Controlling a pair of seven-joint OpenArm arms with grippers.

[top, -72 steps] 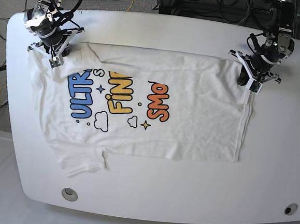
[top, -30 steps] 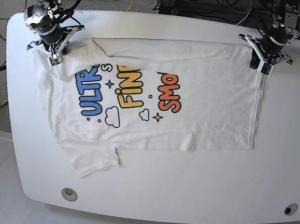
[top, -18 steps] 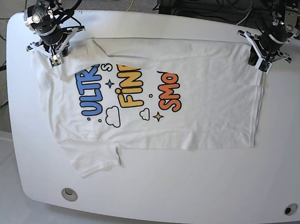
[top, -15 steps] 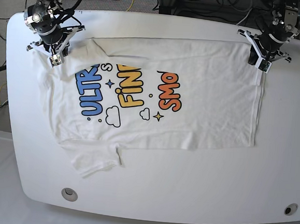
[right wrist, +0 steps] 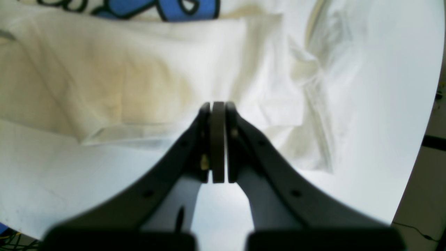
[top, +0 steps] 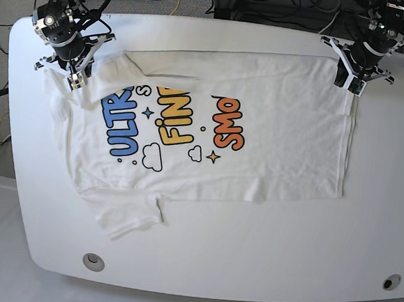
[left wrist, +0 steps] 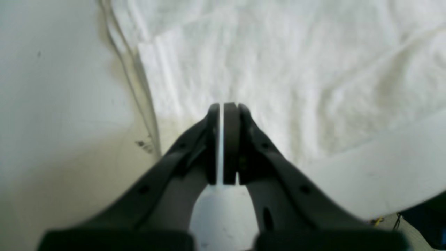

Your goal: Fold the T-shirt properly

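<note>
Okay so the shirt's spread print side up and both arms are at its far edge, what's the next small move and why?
Probably open both sets of jaws and lower them onto the far corners. The T-shirt lies flat, print up, its upper sleeve already folded in. The left gripper and right gripper sit shut over the hem corner and shoulder; no cloth shows between either's jaws, so neither seems to grip it.

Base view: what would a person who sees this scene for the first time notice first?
First, the large white T-shirt spread print-up across the white table, with blue "ULTRA", yellow "FINE" and orange "SMOL" lettering left of its centre. Then the two arms at the far edge: the right pincer at the shirt's far-left corner, where a flap folds over the print, and the left pincer at its far-right corner, both shut.
</note>
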